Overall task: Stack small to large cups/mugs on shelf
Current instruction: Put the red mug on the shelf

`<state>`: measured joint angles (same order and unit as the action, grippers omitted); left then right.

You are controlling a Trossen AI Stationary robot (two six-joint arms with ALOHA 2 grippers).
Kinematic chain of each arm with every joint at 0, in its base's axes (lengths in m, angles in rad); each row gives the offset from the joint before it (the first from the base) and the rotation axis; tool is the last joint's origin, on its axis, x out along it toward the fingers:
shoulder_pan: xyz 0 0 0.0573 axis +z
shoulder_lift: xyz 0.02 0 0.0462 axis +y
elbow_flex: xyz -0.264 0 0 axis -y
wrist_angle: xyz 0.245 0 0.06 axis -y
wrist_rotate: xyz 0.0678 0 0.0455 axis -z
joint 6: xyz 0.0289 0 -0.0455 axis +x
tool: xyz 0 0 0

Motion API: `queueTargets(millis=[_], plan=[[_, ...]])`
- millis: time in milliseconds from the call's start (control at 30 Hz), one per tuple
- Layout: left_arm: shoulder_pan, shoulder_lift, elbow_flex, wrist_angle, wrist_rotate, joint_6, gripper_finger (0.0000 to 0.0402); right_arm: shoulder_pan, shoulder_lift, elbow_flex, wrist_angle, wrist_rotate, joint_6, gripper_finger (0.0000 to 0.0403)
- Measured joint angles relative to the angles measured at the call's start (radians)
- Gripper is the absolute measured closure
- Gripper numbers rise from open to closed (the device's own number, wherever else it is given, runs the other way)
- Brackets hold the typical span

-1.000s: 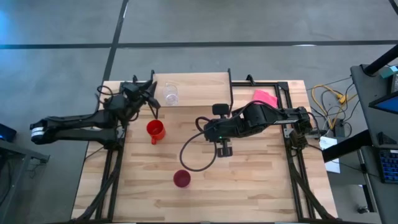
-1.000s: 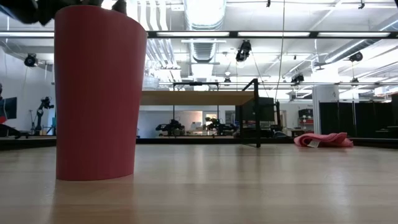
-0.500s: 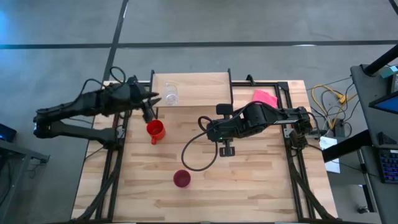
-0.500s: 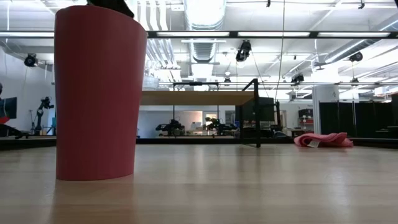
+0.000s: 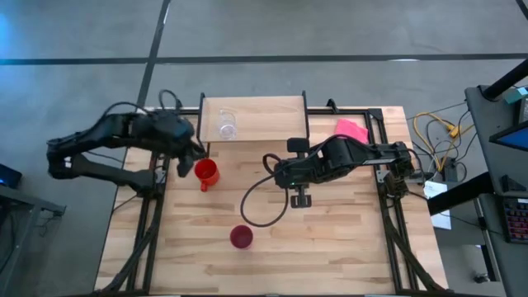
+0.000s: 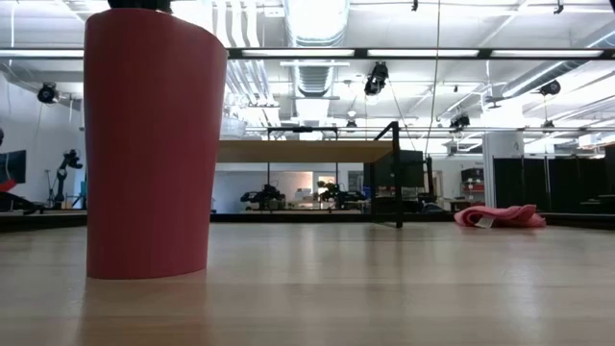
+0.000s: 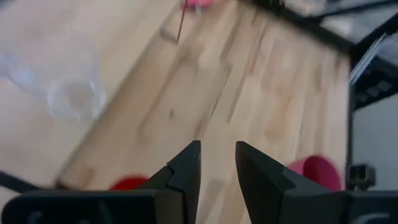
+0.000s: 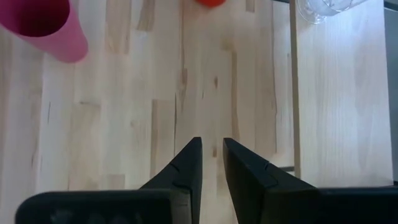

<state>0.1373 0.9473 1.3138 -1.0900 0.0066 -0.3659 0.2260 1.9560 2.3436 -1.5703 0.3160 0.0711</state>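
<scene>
The small clear glass cup (image 5: 226,125) stands on the shelf's wooden top (image 5: 264,115) near its left end; it also shows in the left wrist view (image 7: 62,81). The red-orange mug (image 5: 206,172) stands on the table in front of the shelf. The magenta tumbler (image 5: 240,238) stands upright near the table's front edge and fills the left of the low view (image 6: 149,144). My left gripper (image 5: 195,155) hovers just left of the mug, its fingers (image 7: 186,165) a narrow gap apart, empty. My right gripper (image 5: 301,199) hangs over mid-table, slightly open and empty (image 8: 212,158).
A pink cloth (image 5: 351,129) lies at the table's far right, also in the low view (image 6: 500,216). The shelf's black legs (image 6: 397,173) stand at the table's far middle. A black cable (image 5: 256,206) loops over the table under the right arm. Bare wood lies around the tumbler.
My left arm has drawn back from the shelf's left front and folded upward. Its gripper has gone a little toward the near edge, toward the red-orange mug. All three cups stay where they were.
</scene>
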Motion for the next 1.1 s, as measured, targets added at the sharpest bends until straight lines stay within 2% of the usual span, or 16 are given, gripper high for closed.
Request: queueTargets(millis=[133,367,567,833,1100], plan=[[-0.015,0.070,-0.032,-0.062,-0.016,-0.046,0.0316,0.000,0.000,-0.007,0.001,0.000,0.000,0.0344],[-0.029,0.189,-0.089,-0.063,-0.017,-0.044,0.0316,0.000,0.000,-0.039,0.004,0.000,0.000,0.0344],[-0.029,0.283,-0.094,-0.067,-0.082,-0.068,0.0316,0.000,0.000,-0.099,0.005,0.000,0.000,0.0344],[-0.028,0.398,-0.095,-0.165,-0.094,-0.198,0.0316,0.000,0.000,-0.184,0.003,0.000,0.043,0.0344],[-0.028,0.475,-0.100,-0.168,-0.127,-0.205,0.0316,0.000,0.000,-0.243,0.003,0.000,0.042,0.0344]])
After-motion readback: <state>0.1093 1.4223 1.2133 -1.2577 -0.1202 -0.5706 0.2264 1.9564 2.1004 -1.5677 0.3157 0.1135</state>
